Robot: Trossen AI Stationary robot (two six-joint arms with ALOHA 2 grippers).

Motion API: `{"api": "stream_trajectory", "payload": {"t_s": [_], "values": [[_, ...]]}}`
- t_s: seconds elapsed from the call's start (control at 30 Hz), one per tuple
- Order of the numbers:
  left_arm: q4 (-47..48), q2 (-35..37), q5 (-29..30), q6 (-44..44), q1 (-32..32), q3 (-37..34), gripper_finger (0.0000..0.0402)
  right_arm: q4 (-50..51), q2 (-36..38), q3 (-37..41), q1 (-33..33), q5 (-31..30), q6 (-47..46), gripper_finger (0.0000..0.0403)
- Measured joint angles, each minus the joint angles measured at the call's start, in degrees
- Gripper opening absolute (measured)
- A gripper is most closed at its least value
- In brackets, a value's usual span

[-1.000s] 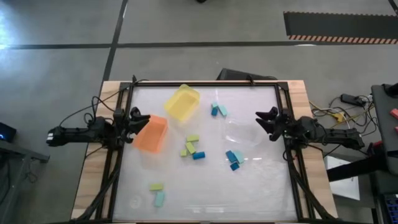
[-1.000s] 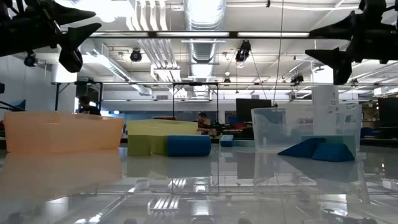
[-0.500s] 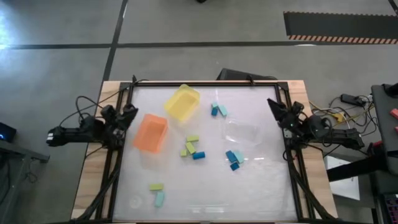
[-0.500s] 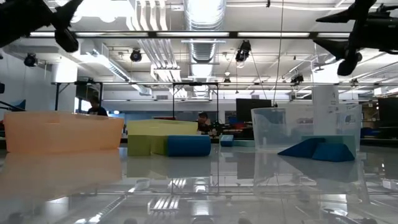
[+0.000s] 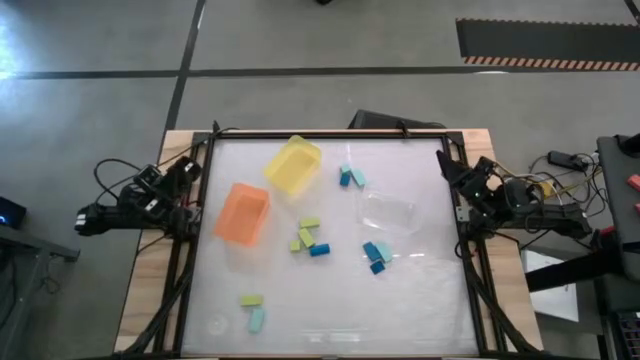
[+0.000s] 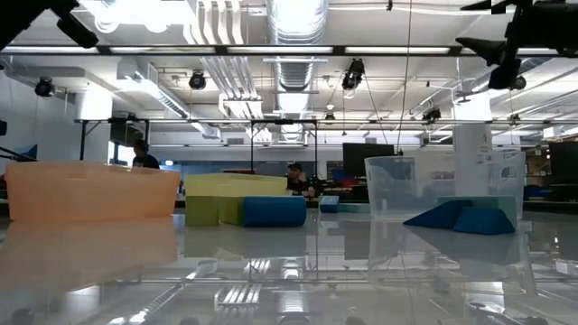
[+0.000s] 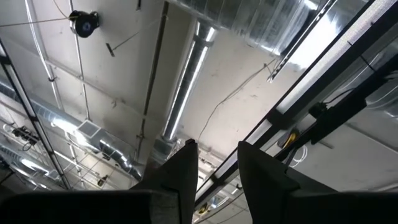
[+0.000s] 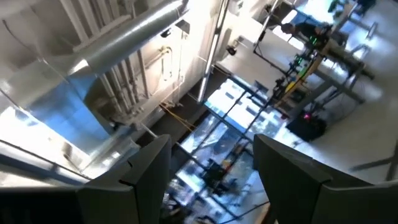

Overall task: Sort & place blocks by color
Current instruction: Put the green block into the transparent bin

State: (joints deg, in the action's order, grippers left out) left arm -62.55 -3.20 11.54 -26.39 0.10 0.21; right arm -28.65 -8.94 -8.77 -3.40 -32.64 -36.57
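Small blocks lie flat on the white table in several groups. A group of two teal blocks and a blue one [image 5: 350, 177] is at the far middle. A yellow-green and blue cluster [image 5: 308, 236] is at the centre. A blue and teal cluster [image 5: 376, 255] is to its right. A yellow-green block [image 5: 251, 300] and a teal block [image 5: 257, 319] are near the front. My left gripper [image 5: 188, 166] is open and empty over the table's left edge, tipped up at the ceiling, as its wrist view [image 7: 217, 168] shows. My right gripper [image 5: 447, 162] is open and empty over the right edge, also tipped up, as its wrist view [image 8: 211, 180] shows.
A yellow bin [image 5: 293, 165] stands at the far middle-left. An orange bin [image 5: 243, 213] stands to its left and nearer to me. A clear shallow dish [image 5: 390, 212] stands right of centre. A black frame [image 5: 330, 134] rims the table. Cables lie beyond both side edges.
Both arms have drawn back from the table's middle. My left gripper has gone from beside the orange bin toward the left edge, and my right gripper from beside the clear dish toward the right edge. Both have risen and tipped upward. The blocks and bins have stayed put.
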Motion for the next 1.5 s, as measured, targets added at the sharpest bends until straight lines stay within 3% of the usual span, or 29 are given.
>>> {"api": "stream_trajectory", "payload": {"t_s": [0.27, 0.33, 0.47, 0.67, 1.07, 1.27, 1.5], "values": [[0.21, -1.36, 4.25, 0.35, 0.0, 0.31, 0.0097, 8.04, -9.22, -10.83, 0.0, 0.07, 3.61, 0.0219], [2.82, -2.46, 8.17, 1.17, 0.0, 1.23, 0.0097, 12.74, -11.19, -13.77, 0.0, 0.12, 3.38, 0.0219], [8.5, -6.64, 10.09, 2.34, 0.02, 5.76, 0.0097, 19.91, -14.99, -19.31, 0.0, 1.25, 3.22, 0.0219], [20.49, -15.8, 11.99, 3.02, 0.02, 13.66, 0.0097, 26.25, -20.25, -26.46, 0.02, 2.32, 4.37, 0.0219], [56.06, -31.67, 13.47, -1.68, 0.06, 28.43, 0.0097, 32.95, -29.49, -37.98, 0.0, 4.79, 9.1, 0.0219], [56.97, -39.58, 13.69, 6.37, 0.13, 31.46, 0.0097, 34.93, -34.73, -43.86, 0.0, 6.06, 11.56, 0.0219], [54.72, -43.48, 13.91, 10.53, 0.22, 34.74, 0.0097, 43.75, -43.0, -53.16, 0.0, 8.06, 14.05, 0.0219]]}}
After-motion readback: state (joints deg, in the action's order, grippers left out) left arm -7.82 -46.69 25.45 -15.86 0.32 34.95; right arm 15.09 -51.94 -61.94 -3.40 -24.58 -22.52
